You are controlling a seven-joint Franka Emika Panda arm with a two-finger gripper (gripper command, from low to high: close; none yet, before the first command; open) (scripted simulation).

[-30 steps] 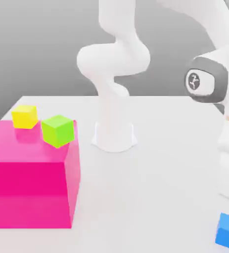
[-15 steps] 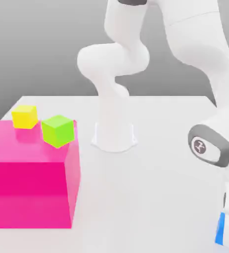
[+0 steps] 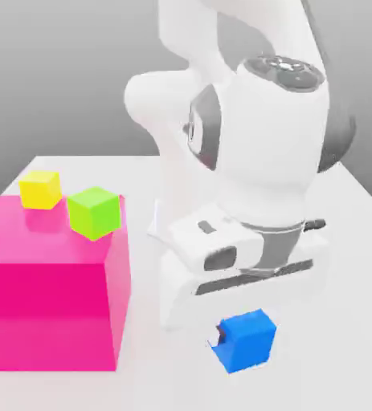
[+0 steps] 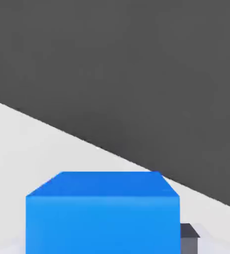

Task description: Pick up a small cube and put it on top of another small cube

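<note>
The pale, plain tabletop (image 3: pixel 165 385) runs back to a straight edge, with a grey wall (image 3: pixel 52 72) behind. The pink block (image 3: pixel 48 313) stands at the exterior view's left. The pincer (image 3: pixel 245 341) pinches the blue cube (image 3: pixel 249 341), right of the block in that view.

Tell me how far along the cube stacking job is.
Picking is done: the tool grips the blue cube. Carrying it is in hand, with the cube hanging beneath the arm. Stacking is left: the yellow cube and lime-green cube on the pink block have nothing on top.
</note>
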